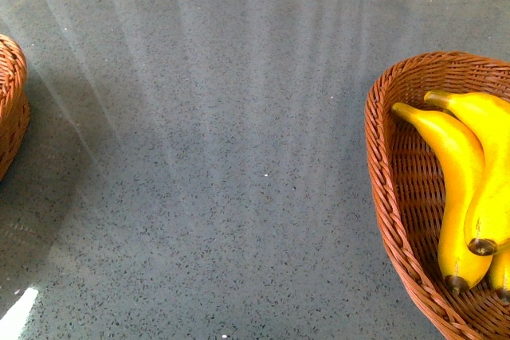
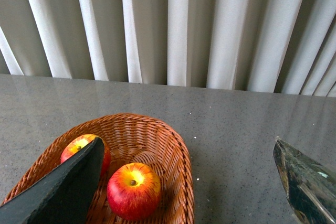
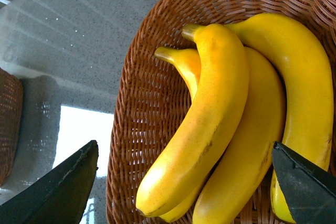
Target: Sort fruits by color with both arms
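A brown wicker basket [image 1: 382,189] sits at the right edge of the grey speckled surface [image 1: 215,157] in the front view, and yellow bananas lie in it side by side, stems pointing away from the robot and brown tips toward it; one banana [image 1: 454,189] lies nearest the basket's inner wall, a second [image 1: 490,165] rests against it, and a sliver of another shows at the frame edge; the right wrist view looks straight down into this same basket [image 3: 136,129] and shows four bananas nested together, the topmost one [image 3: 210,119] lying across the others; the right gripper [image 3: 184,182] hangs above them with its jaws spread wide and nothing between them, only the two dark fingertips [image 3: 58,192] showing at the corners; a second wicker basket [image 1: 9,105] peeks in at the left edge of the front view, well apart from the first; the left wrist view shows that basket [image 2: 157,135] holding two red apples with yellowish tops, one [image 2: 134,191] in plain sight and the other [image 2: 79,148] half hidden behind a fingertip; the left gripper [image 2: 189,187] hovers over it, jaws also wide apart and empty; pale pleated curtains [image 2: 173,24] hang behind the surface; I can see no labels or writing anywhere.
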